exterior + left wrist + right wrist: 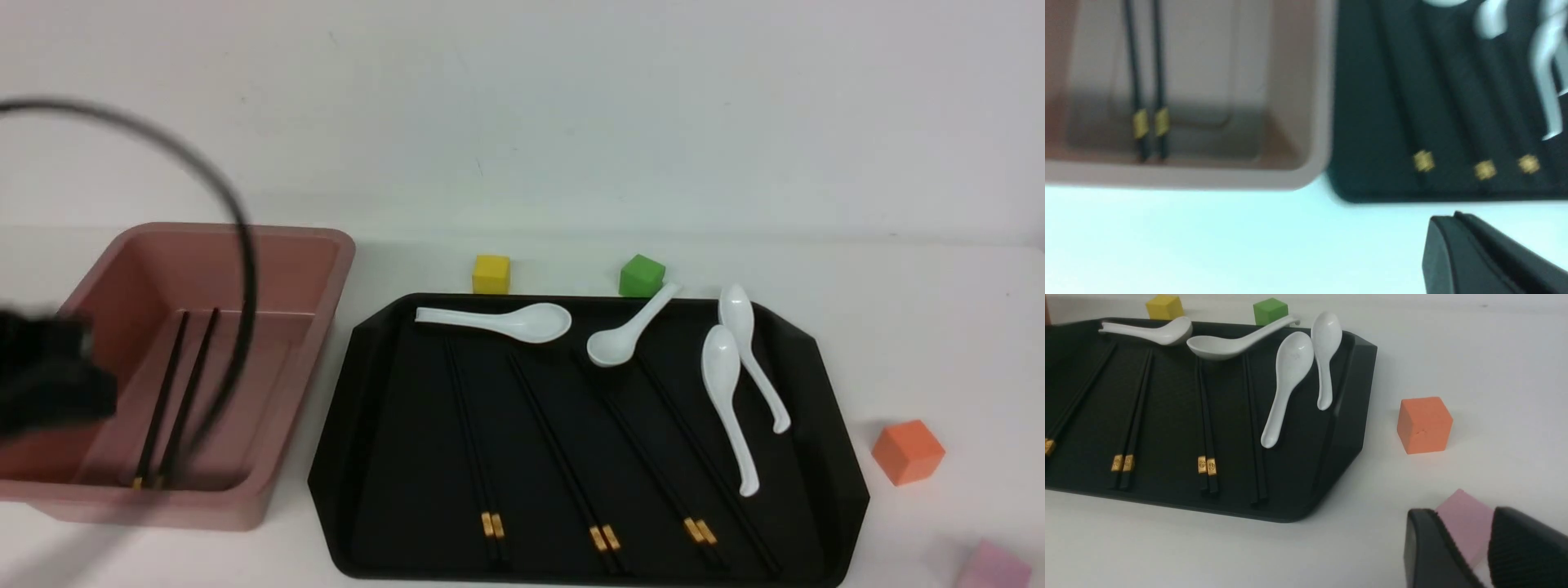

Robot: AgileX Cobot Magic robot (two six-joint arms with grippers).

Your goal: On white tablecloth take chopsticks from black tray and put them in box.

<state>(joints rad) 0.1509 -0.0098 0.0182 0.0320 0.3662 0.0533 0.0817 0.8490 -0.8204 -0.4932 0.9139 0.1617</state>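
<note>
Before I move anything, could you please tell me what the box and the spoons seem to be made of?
The box looks like matte, dusty-pink molded plastic, judging by its rounded corners and flared rim. The white spoons look smooth and glossy, with soft highlights; they could be ceramic or melamine.

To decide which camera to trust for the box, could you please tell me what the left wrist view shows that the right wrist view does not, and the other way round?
Only the left wrist view: the two chopsticks inside the box.
Only the right wrist view: the orange cube, pink cube, yellow cube and green cube.
Both: the black tray with white spoons.
</note>
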